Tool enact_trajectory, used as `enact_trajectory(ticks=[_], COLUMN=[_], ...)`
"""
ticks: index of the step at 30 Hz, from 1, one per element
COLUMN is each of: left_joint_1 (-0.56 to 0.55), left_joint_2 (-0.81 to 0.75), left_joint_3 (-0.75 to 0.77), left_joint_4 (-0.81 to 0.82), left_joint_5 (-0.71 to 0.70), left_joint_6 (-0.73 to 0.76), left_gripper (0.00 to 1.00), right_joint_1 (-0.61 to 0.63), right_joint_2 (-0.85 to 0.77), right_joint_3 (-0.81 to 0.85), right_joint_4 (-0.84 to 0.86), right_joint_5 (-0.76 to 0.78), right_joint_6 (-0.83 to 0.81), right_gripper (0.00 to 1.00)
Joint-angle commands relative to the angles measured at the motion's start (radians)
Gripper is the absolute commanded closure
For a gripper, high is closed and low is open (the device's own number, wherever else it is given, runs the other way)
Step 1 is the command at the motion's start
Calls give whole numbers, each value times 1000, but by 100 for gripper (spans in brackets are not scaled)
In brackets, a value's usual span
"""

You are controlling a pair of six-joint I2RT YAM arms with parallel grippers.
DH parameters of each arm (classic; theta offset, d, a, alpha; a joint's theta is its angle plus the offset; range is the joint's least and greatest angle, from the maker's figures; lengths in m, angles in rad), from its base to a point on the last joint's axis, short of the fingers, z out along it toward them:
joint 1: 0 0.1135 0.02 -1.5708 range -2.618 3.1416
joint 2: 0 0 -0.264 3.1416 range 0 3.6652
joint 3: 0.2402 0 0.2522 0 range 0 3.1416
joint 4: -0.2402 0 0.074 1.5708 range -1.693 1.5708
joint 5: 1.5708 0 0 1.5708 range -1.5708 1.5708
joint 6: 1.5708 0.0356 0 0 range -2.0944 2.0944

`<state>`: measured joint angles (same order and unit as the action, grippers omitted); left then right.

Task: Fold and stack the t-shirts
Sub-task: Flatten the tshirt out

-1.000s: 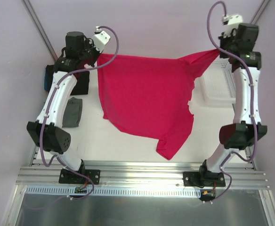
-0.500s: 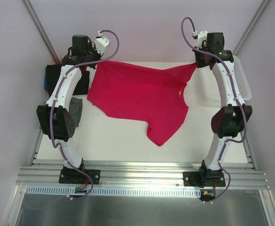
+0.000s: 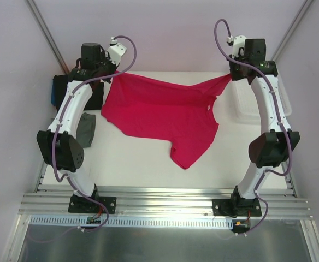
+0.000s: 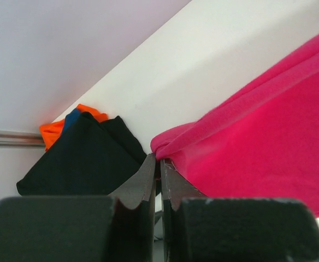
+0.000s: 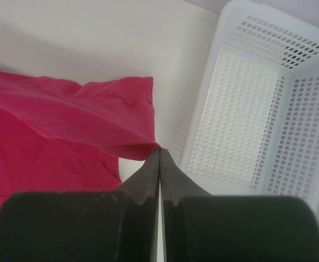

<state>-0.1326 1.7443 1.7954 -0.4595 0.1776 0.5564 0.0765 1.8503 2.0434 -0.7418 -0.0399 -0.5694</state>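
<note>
A crimson-pink t-shirt [image 3: 162, 112] hangs stretched between my two grippers above the white table, one sleeve drooping toward the front. My left gripper [image 3: 111, 75] is shut on its left corner; in the left wrist view the cloth [image 4: 247, 142] bunches at the fingertips [image 4: 159, 159]. My right gripper [image 3: 230, 75] is shut on the right corner, and the fabric [image 5: 66, 120] pulls to a point at the closed tips [image 5: 159, 150]. Folded black, blue and orange shirts [image 4: 86, 153] lie stacked at the far left. A grey-green folded shirt [image 3: 84, 129] lies beside the left arm.
A white mesh basket [image 5: 258, 109] stands at the right edge of the table [image 3: 132, 158], just beyond my right gripper. Pale lavender walls close in the back and sides. A metal rail [image 3: 165, 199] runs along the near edge.
Both arms have lowered and the right has drawn inward, carrying the pink shirt with them. It now hangs narrower and farther from the front edge. Both grips stay shut.
</note>
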Motion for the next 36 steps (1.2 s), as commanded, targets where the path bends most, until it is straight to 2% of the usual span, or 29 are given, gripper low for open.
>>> enact_trajectory(ticks=[1,6,8,9,12,13,17,21,24,29,32,36], left_joint_1=[-31,-96,-151,-176,-243,-254,-265,-265,-265,-262,-227,-159], left_joint_2=[-143,-389,-481,-571,-714,-736,-781,-760,-708,-635,-595,-473], left_joint_3=[-14,-111,-183,-207,-271,-272,-217,-139,-49,-57,-132,-256], left_joint_4=[21,16,15,15,10,7,-22,-22,-22,-18,-5,15], left_joint_5=[8,-12,-4,-9,-12,-21,-73,-105,-113,-151,-123,-103], left_joint_6=[-24,-64,-64,-56,-82,-105,-113,-62,-32,42,24,-3], left_gripper=[100,100,100,100,100,100,100,100,100,100,100,100], right_joint_1=[-9,-24,-24,-23,-26,-29,-73,-75,-73,-72,-130,-155], right_joint_2=[-158,-465,-549,-606,-713,-793,-895,-927,-884,-789,-708,-555], right_joint_3=[9,-97,-94,-56,-54,-69,-46,-11,52,51,-9,-89], right_joint_4=[-7,-39,-85,-162,-225,-222,-212,-112,-44,88,130,38], right_joint_5=[14,32,34,34,103,138,242,354,399,411,333,145], right_joint_6=[32,62,81,89,105,103,66,-21,-87,-167,-147,36], right_gripper=[100,100,100,100,100,100,100,100,100,100,100,100])
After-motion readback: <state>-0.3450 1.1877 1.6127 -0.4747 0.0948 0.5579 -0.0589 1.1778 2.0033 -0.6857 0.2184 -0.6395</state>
